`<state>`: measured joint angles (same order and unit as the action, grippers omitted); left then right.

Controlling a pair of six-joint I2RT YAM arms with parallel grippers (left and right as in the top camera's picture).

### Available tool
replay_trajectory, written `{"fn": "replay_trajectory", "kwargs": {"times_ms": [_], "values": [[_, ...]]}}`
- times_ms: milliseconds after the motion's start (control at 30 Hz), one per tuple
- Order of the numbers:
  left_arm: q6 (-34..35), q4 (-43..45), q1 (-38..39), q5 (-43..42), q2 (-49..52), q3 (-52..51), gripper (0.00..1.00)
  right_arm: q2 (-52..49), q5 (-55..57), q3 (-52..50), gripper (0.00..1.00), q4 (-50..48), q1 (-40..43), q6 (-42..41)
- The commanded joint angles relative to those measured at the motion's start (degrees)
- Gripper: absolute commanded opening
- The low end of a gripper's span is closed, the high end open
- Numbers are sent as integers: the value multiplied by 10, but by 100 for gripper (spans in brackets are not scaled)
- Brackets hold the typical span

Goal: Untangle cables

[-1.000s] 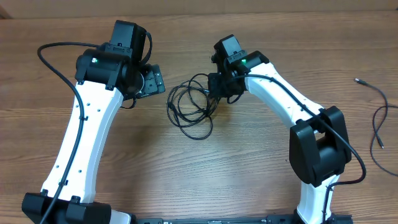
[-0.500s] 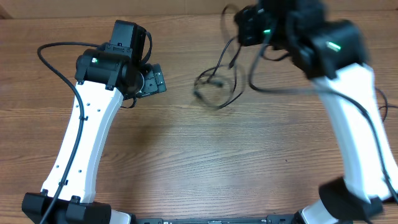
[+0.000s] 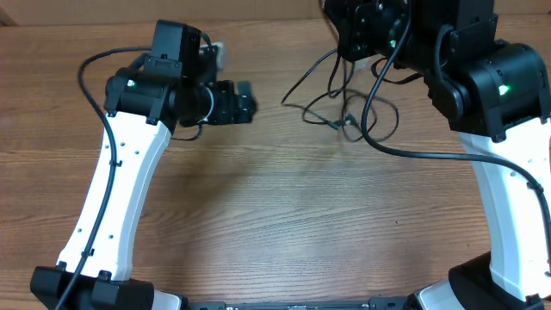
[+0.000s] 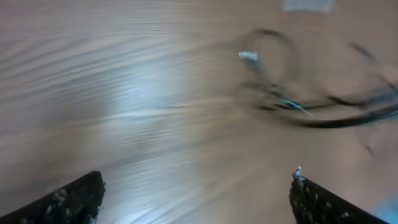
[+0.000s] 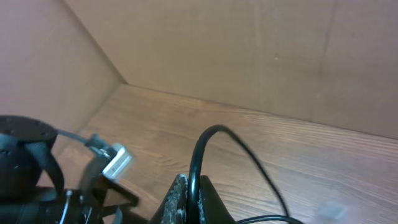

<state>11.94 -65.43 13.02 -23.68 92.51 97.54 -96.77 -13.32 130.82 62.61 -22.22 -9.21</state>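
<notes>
The counter point(image 3: 258, 224) under me is wood with a fine straight grain. It is smooth and takes a soft sheen, brightest toward ten o'clock in my left wrist view. The cables point(image 3: 331, 108) have a thin black sheath, plastic or rubber, smooth and slightly glossy. The length rising at twelve o'clock from my right fingers point(image 5: 177, 200) shows it best. One plug end point(image 4: 248, 55), at one o'clock from my left wrist, looks pale but is too blurred to tell its material. My left fingers point(image 4: 68, 199) are dark and matt, with a rough, speckled face. My arm shells point(image 3: 112, 189) are smooth white plastic, the joint housings point(image 3: 172, 47) matt black plastic. The wall point(image 5: 249, 43) behind looks like matt brown cardboard.
</notes>
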Motion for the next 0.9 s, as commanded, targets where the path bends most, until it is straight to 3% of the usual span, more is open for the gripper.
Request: {"fn": "replay_trajectory", "kwargs": {"times_ms": [0, 233, 300, 400, 467, 533, 600, 667, 700, 767, 867], "values": [[-145, 8, -1, -194, 16, 8, 97, 3, -18, 1, 4, -4, -2, -4], [-181, 18, 8, -208, 43, 8, 99, 3, -18, 1, 4, -3, -2, -4], [-185, 19, 13, -207, 51, 8, 95, 3, -18, 1, 4, -3, -2, -4], [-189, 22, 21, -202, 63, 8, 66, 3, -18, 1, 4, -2, -2, -4], [-188, 25, 21, -189, 70, 8, 30, 3, -18, 1, 4, 5, -2, -4], [-188, 25, 21, -173, 73, 8, 16, 3, -18, 1, 4, 16, -2, -3], [-188, 31, 20, -154, 72, 8, 18, 3, -18, 1, 4, 29, -2, -3], [-188, 40, 20, -146, 72, 8, 29, 3, -18, 1, 4, 37, -2, -3], [-188, 47, 20, -147, 72, 8, 53, 3, -18, 1, 4, 40, -2, -3], [-182, 60, 20, -146, 72, 8, 75, 3, -18, 1, 4, 45, -2, -3], [-175, 82, 21, -147, 72, 8, 80, 3, -29, 1, 4, 52, -2, -2]]}}
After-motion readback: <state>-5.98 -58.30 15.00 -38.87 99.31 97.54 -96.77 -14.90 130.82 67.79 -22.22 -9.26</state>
